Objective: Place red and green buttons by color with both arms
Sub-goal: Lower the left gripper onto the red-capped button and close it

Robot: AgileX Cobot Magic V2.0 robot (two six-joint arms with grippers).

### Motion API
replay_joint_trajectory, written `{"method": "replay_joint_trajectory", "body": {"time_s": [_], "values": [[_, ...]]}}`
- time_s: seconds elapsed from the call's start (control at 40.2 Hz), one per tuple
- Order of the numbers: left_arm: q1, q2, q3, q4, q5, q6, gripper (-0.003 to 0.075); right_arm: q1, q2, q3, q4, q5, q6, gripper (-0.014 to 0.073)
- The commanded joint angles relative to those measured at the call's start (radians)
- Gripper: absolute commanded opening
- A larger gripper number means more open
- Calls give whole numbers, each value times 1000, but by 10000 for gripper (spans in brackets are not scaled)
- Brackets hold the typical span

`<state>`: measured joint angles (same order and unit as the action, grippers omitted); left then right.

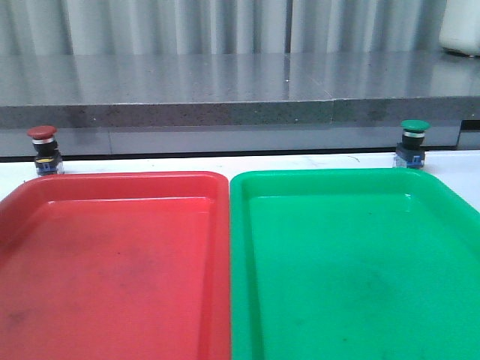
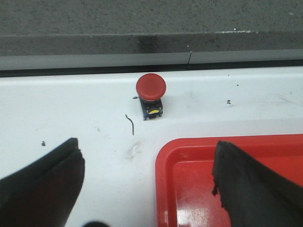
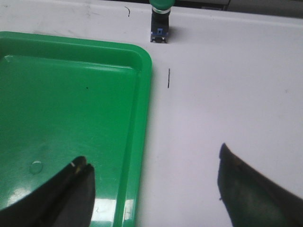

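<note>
Both claws hang spread wide with nothing between them. The left gripper [image 2: 147,189] shows its two black fingers at the lower corners of the left wrist frame, one over bare table, one over the corner of the red tray. The right gripper [image 3: 156,189] does the same at the bottom of the right wrist frame, one finger over the green tray, the other over white table. Neither arm appears in the front view.

Judging by how things lie, the task has barely begun. The red tray [image 1: 112,184] fills the lower left of the front frame and the green tray [image 1: 337,180] the lower right, edges just beside each other, and both hold nothing.

The red button [image 1: 44,149] stands upright on the white table [image 1: 225,161] at the left edge of the front frame, just beyond its tray's far corner. The green button [image 1: 412,142] stands upright at the right, beyond the green tray's far corner. Both button presses remain.
</note>
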<state>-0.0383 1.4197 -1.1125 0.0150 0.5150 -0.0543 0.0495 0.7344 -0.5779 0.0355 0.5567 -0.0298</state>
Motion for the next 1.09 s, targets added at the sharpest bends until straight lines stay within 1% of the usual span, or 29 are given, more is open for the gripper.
{"method": "replay_joint_trajectory", "body": {"time_s": [0.0,0.174,0.422,0.671,0.894,0.944,1.068], "values": [[-9,72,-97,-1,-33,3,547,-7,6,-25,-6,-68,-8,559],[-9,246,-226,-1,11,3,547,-7,6,-25,-6,-68,-8,559],[-9,437,-372,-1,14,3,547,-7,6,-25,-6,-67,-8,559],[-9,556,-469,-15,12,3,547,-7,6,-25,-6,-66,-8,559],[-9,609,-515,-15,13,3,543,-7,6,-25,-6,-66,-8,559],[-9,613,-516,-21,14,3,527,-7,6,-25,-6,-66,-8,559],[-9,615,-516,-33,14,3,414,-7,6,-25,-6,-66,-8,559]]}}
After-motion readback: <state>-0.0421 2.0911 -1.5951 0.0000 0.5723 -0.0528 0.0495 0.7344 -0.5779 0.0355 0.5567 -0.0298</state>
